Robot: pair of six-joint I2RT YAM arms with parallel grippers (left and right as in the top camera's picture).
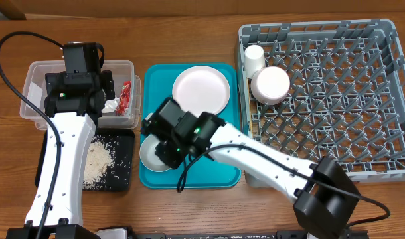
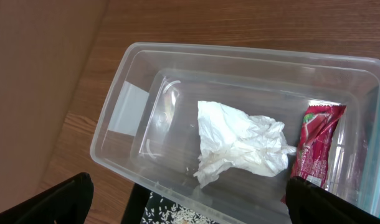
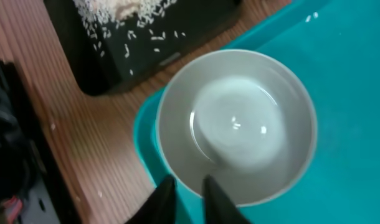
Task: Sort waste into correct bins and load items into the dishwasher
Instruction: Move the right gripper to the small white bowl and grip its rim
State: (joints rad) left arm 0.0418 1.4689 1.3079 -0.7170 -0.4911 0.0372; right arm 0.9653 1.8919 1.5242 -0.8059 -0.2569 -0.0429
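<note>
Overhead, the right gripper hangs over the large teal serving tray. Its 2 fingers are nearly closed above the near rim of the larger pale grey-white bowl. Just left of that bowl lies the shallow black rectangular tray with loose whitish rice scraps.

The left gripper stands wide open and empty above the clear rectangular plastic tub. Beneath it lie the crumpled white paper tissue and, just beside it, the small red crinkled wrapper.

The round white plate sits on the teal tray ahead of the right gripper. The small white cylindrical cup and small white bowl stand in the grey plastic dish rack, off to that gripper's right.
</note>
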